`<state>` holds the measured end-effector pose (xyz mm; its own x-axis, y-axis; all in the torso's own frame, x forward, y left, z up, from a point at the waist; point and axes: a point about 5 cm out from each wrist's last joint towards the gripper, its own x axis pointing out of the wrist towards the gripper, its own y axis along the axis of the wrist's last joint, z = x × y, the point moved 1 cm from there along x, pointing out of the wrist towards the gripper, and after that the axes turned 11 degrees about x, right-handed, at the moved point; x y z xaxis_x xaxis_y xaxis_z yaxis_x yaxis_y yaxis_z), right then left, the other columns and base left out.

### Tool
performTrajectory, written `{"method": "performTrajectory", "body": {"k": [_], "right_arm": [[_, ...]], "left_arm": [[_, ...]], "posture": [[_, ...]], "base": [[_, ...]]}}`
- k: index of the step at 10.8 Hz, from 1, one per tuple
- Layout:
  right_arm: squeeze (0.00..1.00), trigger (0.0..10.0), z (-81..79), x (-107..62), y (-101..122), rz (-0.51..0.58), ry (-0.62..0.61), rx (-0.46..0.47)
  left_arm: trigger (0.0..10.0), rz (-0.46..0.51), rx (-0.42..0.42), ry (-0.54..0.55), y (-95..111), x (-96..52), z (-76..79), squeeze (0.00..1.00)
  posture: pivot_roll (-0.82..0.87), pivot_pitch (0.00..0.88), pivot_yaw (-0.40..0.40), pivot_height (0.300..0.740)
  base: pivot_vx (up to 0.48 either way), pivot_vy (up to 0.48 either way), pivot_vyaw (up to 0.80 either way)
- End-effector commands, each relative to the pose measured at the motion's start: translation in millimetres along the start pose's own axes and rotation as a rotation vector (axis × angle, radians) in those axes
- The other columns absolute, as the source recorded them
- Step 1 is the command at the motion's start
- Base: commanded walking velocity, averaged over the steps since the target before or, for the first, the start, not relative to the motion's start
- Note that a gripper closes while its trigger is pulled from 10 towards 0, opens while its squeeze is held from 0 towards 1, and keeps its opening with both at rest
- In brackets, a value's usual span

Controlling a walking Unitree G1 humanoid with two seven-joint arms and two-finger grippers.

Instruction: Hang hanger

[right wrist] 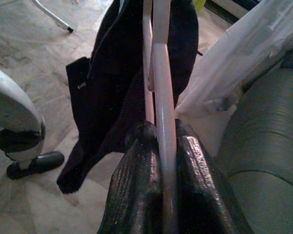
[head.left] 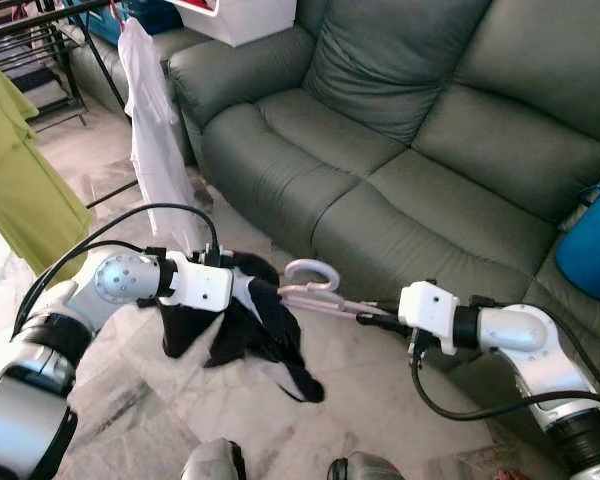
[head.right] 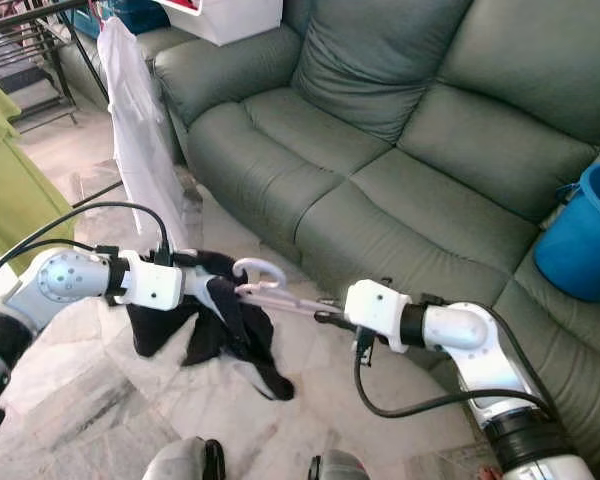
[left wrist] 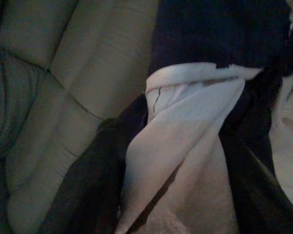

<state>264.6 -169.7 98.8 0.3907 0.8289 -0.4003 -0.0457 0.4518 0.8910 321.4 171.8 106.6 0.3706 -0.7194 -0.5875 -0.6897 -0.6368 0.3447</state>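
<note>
While the pink hanger lies nearly level in front of the sofa, its long axis runs between the two arms. Right gripper: both fingers pressed tight against one hanger bar, so that end is held. Left gripper: at the other end, buried in the dark garment draped on the hanger; finger opening cannot be made out. Hook curls upward near the left gripper. Drying rack stands well to the left of the sofa, with a white shirt and a green cloth hanging. Judgement: the hook must travel leftward toward the rack, so the left arm is nearer.
</note>
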Motion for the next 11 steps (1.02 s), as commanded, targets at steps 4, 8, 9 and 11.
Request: {"method": "performTrajectory", "body": {"k": [4, 8, 9, 11], "right_arm": [[0.0, 10.0, 0.9, 3.7, 6.1, 0.029, -0.004, -0.048], [0.0, 10.0, 4.2, 7.1, 7.0, 0.038, -0.028, -0.064], [0.0, 10.0, 4.8, 6.9, 6.9, 0.038, -0.033, -0.067], [0.0, 10.0, 6.8, 6.3, 6.5, 0.037, -0.047, -0.076]], "left_arm": [[0.0, 0.005, 0.009, -0.046, -1.5, 0.3, 0.0, 0.0], [0.0, 0.018, -0.001, -0.034, 0.1, 4.1, -2.1, 0.0], [0.0, 0.022, -0.01, -0.03, 0.4, 5.0, -1.8, 0.0], [0.0, 0.035, -0.027, -0.04, 1.6, 7.2, 1.9, 0.0]], "posture": [[-0.07, 0.061, -0.037, 0.74], [-0.07, 0.054, -0.037, 0.74], [-0.08, 0.054, -0.037, 0.74], [-0.08, 0.054, -0.041, 0.74]], "base": [[0.0, 0.0, 0.0], [0.0, 0.0, 0.0], [0.0, 0.0, 0.0], [0.0, 0.0, 0.0]]}}
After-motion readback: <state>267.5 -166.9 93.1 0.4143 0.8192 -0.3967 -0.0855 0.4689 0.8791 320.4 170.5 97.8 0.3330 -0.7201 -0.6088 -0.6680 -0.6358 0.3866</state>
